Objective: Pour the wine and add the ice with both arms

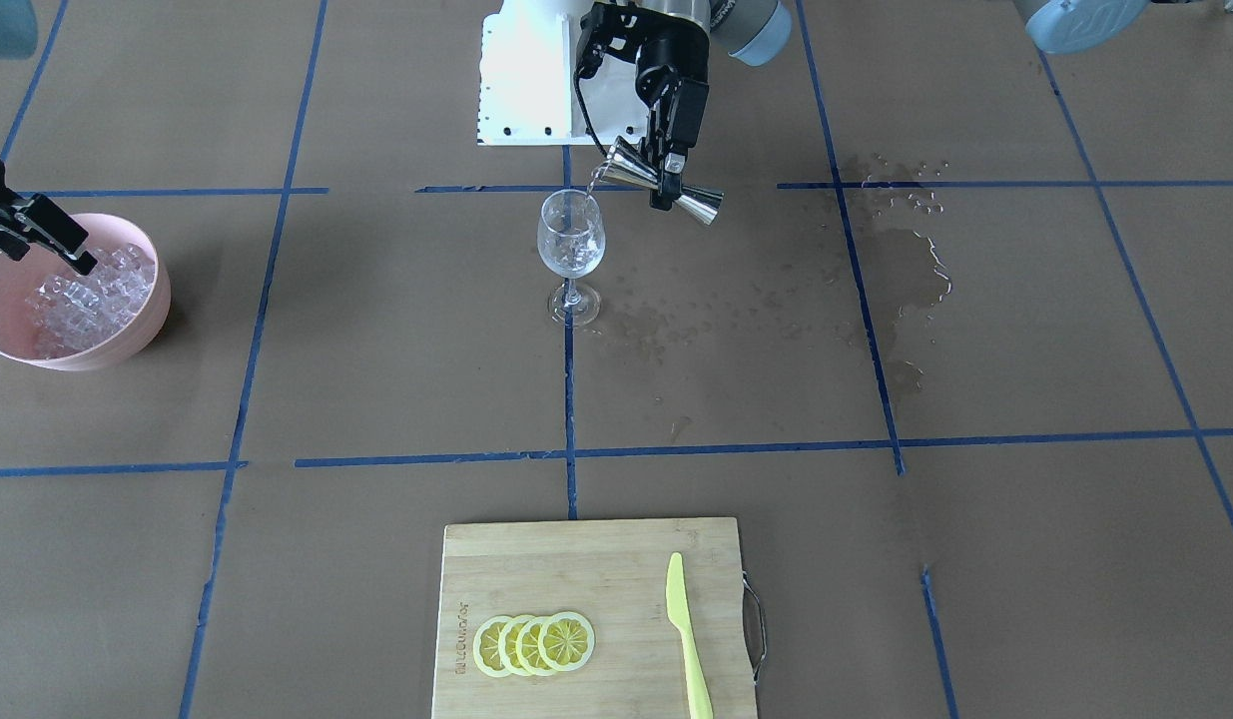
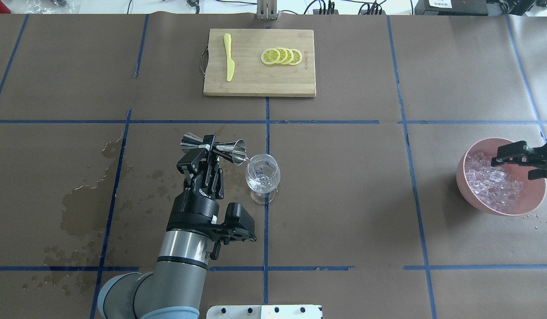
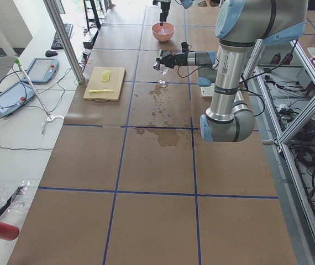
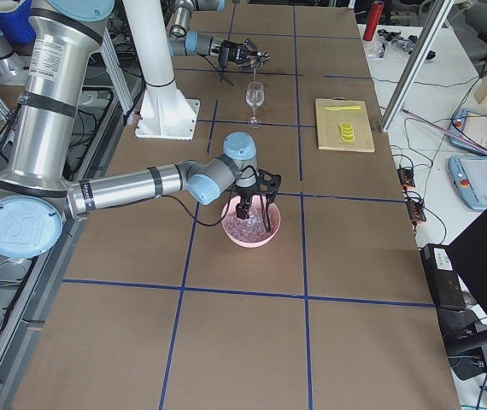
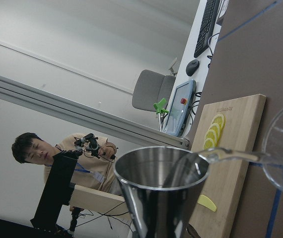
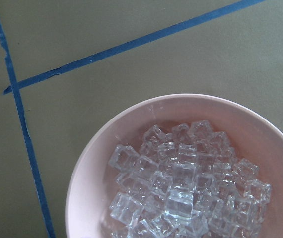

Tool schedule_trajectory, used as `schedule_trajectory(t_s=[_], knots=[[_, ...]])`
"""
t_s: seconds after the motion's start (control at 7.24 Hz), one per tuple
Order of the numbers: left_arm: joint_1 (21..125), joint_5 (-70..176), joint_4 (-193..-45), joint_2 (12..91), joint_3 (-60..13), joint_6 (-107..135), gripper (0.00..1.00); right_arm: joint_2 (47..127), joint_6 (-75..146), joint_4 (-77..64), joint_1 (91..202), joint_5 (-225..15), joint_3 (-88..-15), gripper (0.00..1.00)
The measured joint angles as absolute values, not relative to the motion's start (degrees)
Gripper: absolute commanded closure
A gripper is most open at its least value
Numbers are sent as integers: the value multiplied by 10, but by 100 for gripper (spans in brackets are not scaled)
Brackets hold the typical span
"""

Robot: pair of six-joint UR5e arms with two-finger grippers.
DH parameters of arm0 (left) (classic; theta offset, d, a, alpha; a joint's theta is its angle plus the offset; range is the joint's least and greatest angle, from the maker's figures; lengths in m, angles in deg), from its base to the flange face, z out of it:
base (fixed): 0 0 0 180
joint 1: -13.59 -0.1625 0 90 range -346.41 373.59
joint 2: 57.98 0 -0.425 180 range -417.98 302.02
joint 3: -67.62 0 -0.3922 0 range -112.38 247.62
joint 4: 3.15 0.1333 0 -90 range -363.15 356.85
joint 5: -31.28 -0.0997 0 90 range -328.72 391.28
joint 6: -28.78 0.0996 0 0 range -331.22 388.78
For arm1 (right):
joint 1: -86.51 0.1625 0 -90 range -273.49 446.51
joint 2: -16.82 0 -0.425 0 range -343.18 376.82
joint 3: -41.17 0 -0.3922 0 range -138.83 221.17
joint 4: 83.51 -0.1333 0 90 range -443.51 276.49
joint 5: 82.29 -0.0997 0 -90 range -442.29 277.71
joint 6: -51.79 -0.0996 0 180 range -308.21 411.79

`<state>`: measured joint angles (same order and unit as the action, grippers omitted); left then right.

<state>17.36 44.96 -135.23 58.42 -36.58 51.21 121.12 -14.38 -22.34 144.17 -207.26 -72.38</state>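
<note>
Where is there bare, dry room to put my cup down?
Bare and dry: the brown stretch between the clear stemmed wine glass and the pink round bowl holding clear ice cubes. Crowded: around the glass, where the left pincer tips a steel jigger; a wet puddle lies past that pincer.

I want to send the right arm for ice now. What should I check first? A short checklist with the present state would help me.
1. Left gripper shut on the jigger: ok.
2. Wine falls inside the glass: ok.
3. Glass upright: ok.
4. Right gripper open over the ice in the bowl, no cube held: ok.
5. Table dry: not ok, a puddle lies on the left arm's side.
6. Jigger emptied: cannot tell.
</note>
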Motion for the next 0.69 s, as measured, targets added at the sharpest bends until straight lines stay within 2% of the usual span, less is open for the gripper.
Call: schedule_trajectory(t_s=[0.69], knots=[[171,435,-1352,616,-333,574,100,1211,-145,-223,1442,-2075,-722,0]])
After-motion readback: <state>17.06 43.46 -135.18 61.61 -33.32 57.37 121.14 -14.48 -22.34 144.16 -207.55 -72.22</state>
